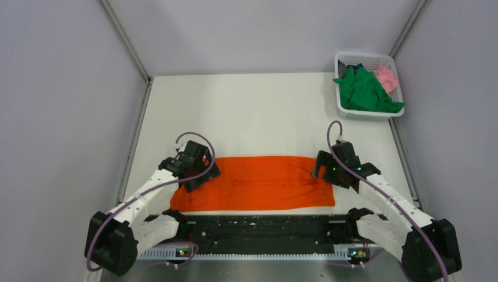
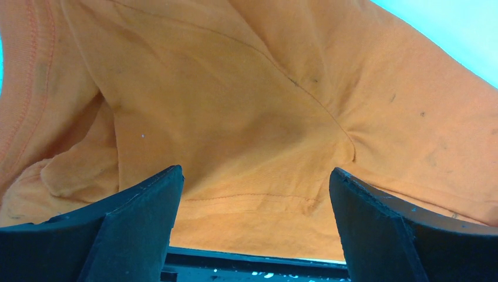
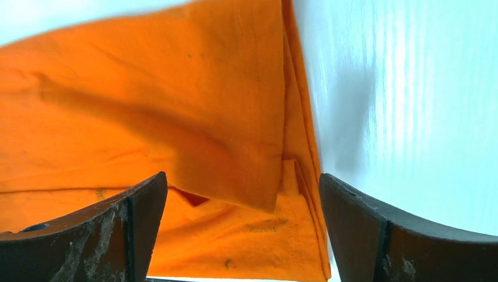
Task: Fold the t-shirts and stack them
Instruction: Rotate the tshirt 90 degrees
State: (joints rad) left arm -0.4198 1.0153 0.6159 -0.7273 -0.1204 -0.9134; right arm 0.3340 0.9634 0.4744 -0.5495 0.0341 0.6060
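Note:
The orange t-shirt (image 1: 258,183) lies folded into a wide band near the table's front edge. My left gripper (image 1: 201,174) hovers over its left end, jaws wide open and empty; the cloth (image 2: 235,117) fills the left wrist view between the fingers (image 2: 141,223). My right gripper (image 1: 326,174) hovers over the right end, open and empty; the right wrist view shows the folded layers and the right edge (image 3: 246,147) between the fingers (image 3: 364,229). The green t-shirt (image 1: 365,90) and the pink t-shirt (image 1: 386,77) lie bunched in the basket.
The white lattice basket (image 1: 343,107) stands at the back right corner of the white table (image 1: 258,114). A black rail (image 1: 264,226) runs along the front edge between the arm bases. Grey walls enclose the left, back and right sides.

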